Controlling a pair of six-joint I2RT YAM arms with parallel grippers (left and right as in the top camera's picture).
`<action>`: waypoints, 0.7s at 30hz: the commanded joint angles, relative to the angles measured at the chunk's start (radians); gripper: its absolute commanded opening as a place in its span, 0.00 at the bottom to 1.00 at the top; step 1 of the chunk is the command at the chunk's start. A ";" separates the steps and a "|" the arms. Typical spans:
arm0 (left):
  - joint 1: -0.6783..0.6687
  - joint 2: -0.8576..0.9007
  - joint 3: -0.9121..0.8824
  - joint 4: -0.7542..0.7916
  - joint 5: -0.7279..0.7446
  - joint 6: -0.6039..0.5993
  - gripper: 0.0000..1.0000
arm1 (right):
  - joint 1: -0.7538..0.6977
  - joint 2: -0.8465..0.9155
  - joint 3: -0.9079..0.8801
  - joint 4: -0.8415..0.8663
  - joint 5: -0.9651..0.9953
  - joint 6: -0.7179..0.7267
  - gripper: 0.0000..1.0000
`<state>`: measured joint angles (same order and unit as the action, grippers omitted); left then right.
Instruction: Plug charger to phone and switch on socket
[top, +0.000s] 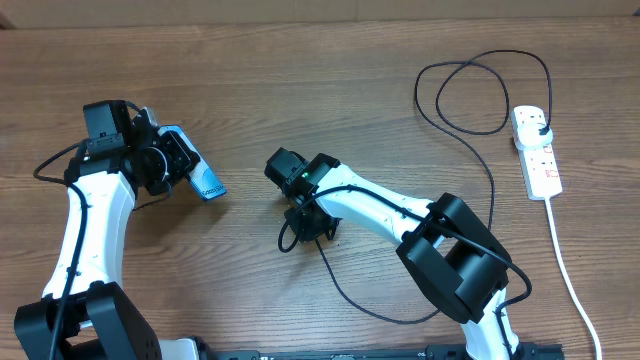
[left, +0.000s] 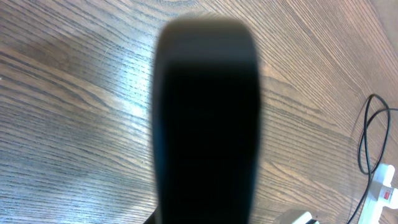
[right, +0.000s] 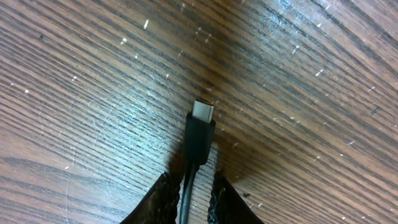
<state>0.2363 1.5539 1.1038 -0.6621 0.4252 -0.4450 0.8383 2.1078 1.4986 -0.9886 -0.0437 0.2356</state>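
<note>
Overhead, the left gripper (top: 182, 168) is clamped on the slim phone (top: 205, 182) with the light blue-cyan screen, whose far end juts beyond the jaws. In its own wrist view that phone is only a black blur. The right gripper (right: 198, 193) has its fingers (right: 158, 199) close on either side of the thin black charger (right: 199, 134), with the connector tip ahead of them. Their pads are cut off, so I cannot tell if they pinch. The white elongated socket (top: 543, 170) lies well apart from both jaws.
</note>
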 joint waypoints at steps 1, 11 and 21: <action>0.000 -0.023 0.011 0.006 0.013 0.004 0.04 | -0.003 0.015 0.000 0.002 0.016 -0.001 0.18; 0.000 -0.023 0.011 0.009 0.013 0.004 0.05 | -0.003 0.015 0.000 0.033 0.013 -0.002 0.14; 0.000 -0.023 0.011 0.010 0.031 0.005 0.04 | -0.003 0.015 0.000 0.025 0.008 -0.005 0.04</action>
<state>0.2363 1.5539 1.1038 -0.6594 0.4263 -0.4446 0.8383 2.1078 1.4982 -0.9649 -0.0372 0.2340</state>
